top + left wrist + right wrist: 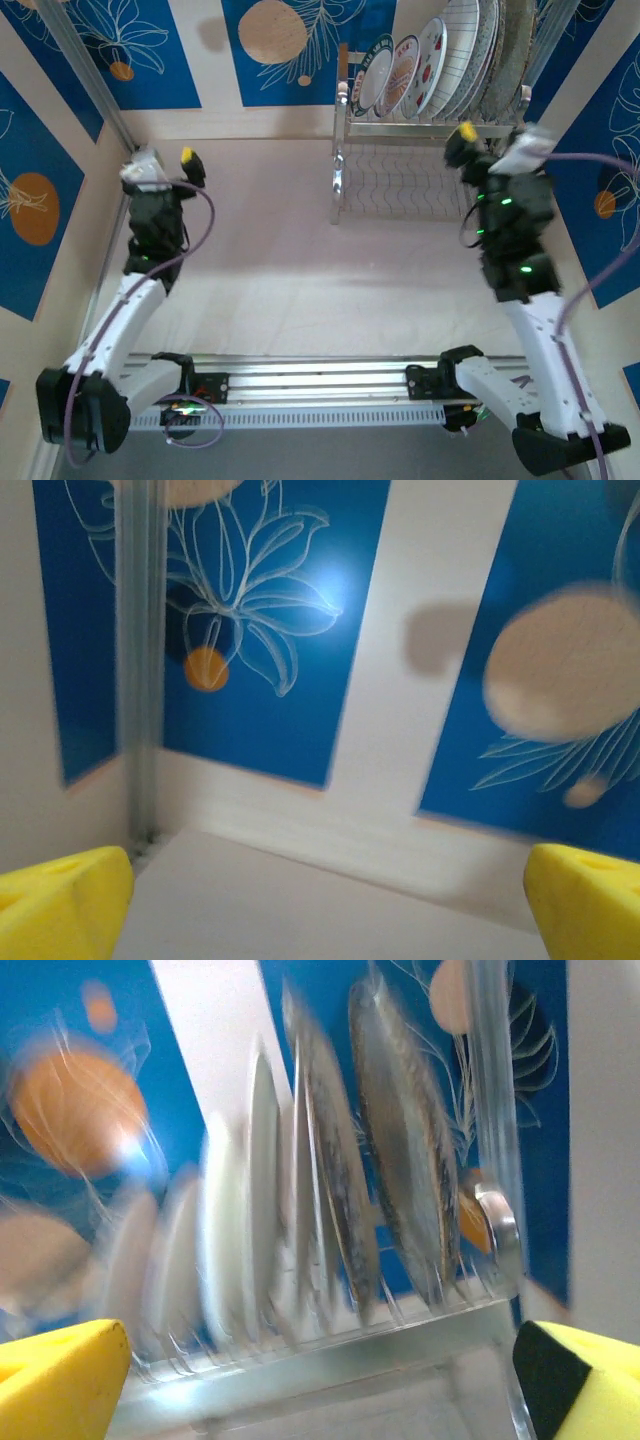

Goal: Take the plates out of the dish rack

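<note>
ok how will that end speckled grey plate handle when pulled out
The speckled grey round plate looks rigid and glazed: probably slippery, breakable. Standing on edge in the shiny steel wire rack, close to neighbours, it may roll or knock them.

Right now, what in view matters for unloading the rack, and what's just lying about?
Job:
- plates, on edge in the upper shelf
- dish rack
- right gripper, open, facing the plates
- left gripper, open, facing the wall corner

Not the job:
- blue floral wall panels
- aluminium rail at the arm bases
- purple cables
</note>
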You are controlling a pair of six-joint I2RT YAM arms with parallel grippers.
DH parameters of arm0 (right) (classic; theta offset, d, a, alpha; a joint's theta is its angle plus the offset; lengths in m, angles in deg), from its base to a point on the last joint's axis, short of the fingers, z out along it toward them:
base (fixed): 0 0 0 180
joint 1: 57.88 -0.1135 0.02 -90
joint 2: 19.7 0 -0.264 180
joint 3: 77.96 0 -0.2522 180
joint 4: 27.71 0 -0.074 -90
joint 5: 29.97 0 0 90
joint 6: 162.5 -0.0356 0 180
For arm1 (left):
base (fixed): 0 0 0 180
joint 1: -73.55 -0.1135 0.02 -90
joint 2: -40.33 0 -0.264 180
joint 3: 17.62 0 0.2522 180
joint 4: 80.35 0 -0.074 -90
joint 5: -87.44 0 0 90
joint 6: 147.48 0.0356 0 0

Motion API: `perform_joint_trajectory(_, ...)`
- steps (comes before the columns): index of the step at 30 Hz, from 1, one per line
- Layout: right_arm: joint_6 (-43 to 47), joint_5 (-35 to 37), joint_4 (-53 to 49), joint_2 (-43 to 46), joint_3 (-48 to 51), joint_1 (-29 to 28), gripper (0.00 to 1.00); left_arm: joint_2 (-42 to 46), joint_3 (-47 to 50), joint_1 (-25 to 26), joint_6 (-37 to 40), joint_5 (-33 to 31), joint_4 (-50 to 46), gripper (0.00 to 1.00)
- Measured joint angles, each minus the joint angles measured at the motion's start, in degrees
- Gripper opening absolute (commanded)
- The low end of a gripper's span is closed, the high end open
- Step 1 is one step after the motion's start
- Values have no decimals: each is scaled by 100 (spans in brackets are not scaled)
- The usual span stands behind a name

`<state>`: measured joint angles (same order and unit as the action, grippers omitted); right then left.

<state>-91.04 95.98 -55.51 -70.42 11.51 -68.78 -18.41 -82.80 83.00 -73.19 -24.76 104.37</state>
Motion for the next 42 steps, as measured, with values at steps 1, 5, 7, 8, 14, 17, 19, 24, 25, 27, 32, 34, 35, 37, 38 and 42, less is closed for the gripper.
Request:
perform_joint_trajectory(1, -413, -74, -380, -7, -450, 190, 99, 59, -378, 0, -361, 76, -319, 100)
perform_joint_trajectory(5, -1558, -1169, -1475, 330, -975, 1309, 99, 365, -1060, -146, -2004, 844, -1121, 100)
perform_joint_trajectory(7, -1720, -1440, -2096, 96, -1370, 1438, 99, 146, -1526, -164, -2448, 1320, -1707, 100)
perform_joint_trajectory(8, -1716, -1493, -2430, -155, -1690, 1460, 99, -52, -1827, -160, -2625, 1596, -2013, 100)
perform_joint_trajectory(14, -1097, -1478, -3088, -1445, -2791, 1617, 97, -597, -2216, 177, -3014, 2566, -3097, 100)
perform_joint_trajectory(17, -702, -1567, -3053, -1762, -2852, 1788, 93, -625, -2391, 616, -2905, 2761, -3558, 100)
perform_joint_trajectory(19, -426, -1735, -2918, -1963, -2914, 1912, 86, -673, -2643, 916, -2752, 2835, -3768, 100)
perform_joint_trajectory(24, 256, -2341, -2315, -2326, -2881, 2144, 76, -710, -3051, 1408, -2347, 2994, -3965, 100)
perform_joint_trajectory(25, 389, -2542, -2149, -2363, -2804, 2205, 74, -710, -3073, 1458, -2277, 3038, -3974, 100)
perform_joint_trajectory(27, 599, -2857, -1902, -2404, -2638, 2317, 72, -713, -3075, 1534, -2151, 3126, -4000, 100)
perform_joint_trajectory(32, 1034, -3427, -1228, -2463, -2052, 2564, 71, -796, -3126, 1639, -1856, 3298, -4044, 100)
perform_joint_trajectory(34, 1172, -3591, -997, -2485, -1871, 2629, 70, -835, -3187, 1663, -1784, 3368, -4041, 100)
perform_joint_trajectory(35, 1250, -3665, -852, -2496, -1786, 2651, 70, -837, -3206, 1672, -1744, 3390, -4037, 100)
perform_joint_trajectory(37, 1362, -3773, -638, -2529, -1676, 2680, 70, -837, -3239, 1672, -1703, 3423, -4037, 100)
perform_joint_trajectory(38, 1405, -3821, -551, -2559, -1648, 2695, 69, -839, -3254, 1672, -1687, 3436, -4033, 100)
perform_joint_trajectory(42, 1519, -3969, -227, -2677, -1620, 2743, 69, -841, -3263, 1672, -1668, 3536, -3897, 100)
